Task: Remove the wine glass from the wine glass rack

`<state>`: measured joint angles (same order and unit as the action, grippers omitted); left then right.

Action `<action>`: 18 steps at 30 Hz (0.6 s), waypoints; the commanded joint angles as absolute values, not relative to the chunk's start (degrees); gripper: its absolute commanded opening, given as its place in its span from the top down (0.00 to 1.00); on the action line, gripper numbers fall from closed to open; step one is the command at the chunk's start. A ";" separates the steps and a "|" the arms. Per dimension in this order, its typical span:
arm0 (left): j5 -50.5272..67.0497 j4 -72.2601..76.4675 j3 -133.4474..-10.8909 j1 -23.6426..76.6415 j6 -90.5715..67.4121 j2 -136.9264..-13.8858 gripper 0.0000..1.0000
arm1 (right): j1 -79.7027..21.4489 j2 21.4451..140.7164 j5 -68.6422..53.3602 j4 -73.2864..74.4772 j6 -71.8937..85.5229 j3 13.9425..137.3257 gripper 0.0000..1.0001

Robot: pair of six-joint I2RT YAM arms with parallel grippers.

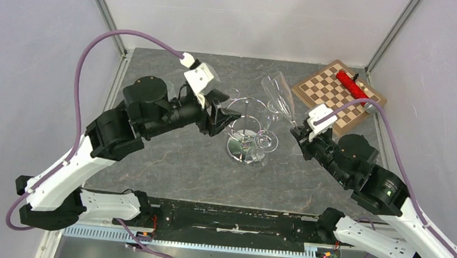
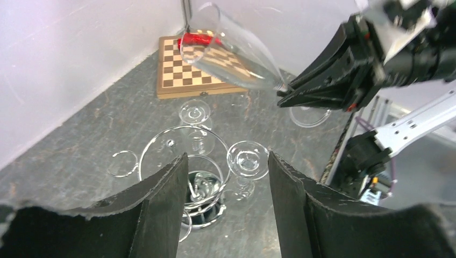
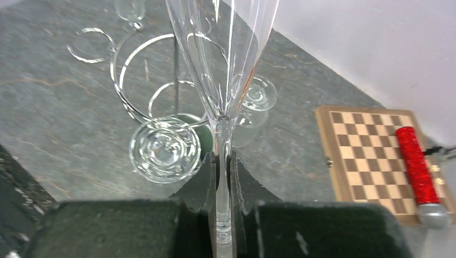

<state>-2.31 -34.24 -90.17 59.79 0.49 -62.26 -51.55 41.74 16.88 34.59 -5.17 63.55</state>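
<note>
- wine glass (image 1: 279, 95): clear, tall narrow flute on a thin stem
- long axis tilted; mouth points up and towards the tabletop's (image 1: 167, 161) far edge, stem slants down towards the near right
- held above mid-tabletop, just right of the wine glass rack (image 1: 236, 150)
- right hand (image 1: 294, 132) clamped on its stem
- left hand (image 1: 217, 119) has its fingers apart, by the rack's left side

The dark grey stone counter (image 1: 167, 161) shows pale marbled veins. The square wooden board (image 1: 323, 90) is chequered brown and cream, and the glittery red cylinder (image 1: 350, 83) has a silver end. The chrome wire wine glass rack (image 1: 241, 150) is mirror-bright; the tall clear wine glass (image 1: 277, 89) is colourless.
</note>
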 commanded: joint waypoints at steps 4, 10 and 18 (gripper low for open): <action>11.30 -34.80 -94.79 49.82 -12.15 -65.44 0.37 | -51.44 37.69 20.45 24.26 -23.92 57.77 1.00; 22.51 -32.39 -94.58 39.95 -21.89 -67.80 0.38 | -51.48 36.23 19.15 20.35 -34.15 55.44 1.00; 37.65 -21.42 -87.23 28.43 -37.55 -69.01 0.42 | -51.46 37.71 14.65 19.60 -42.06 54.74 1.00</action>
<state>26.59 -30.02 -90.50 32.42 -25.63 -68.99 -51.53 37.47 17.37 24.58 -36.21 54.83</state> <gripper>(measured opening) 0.588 0.060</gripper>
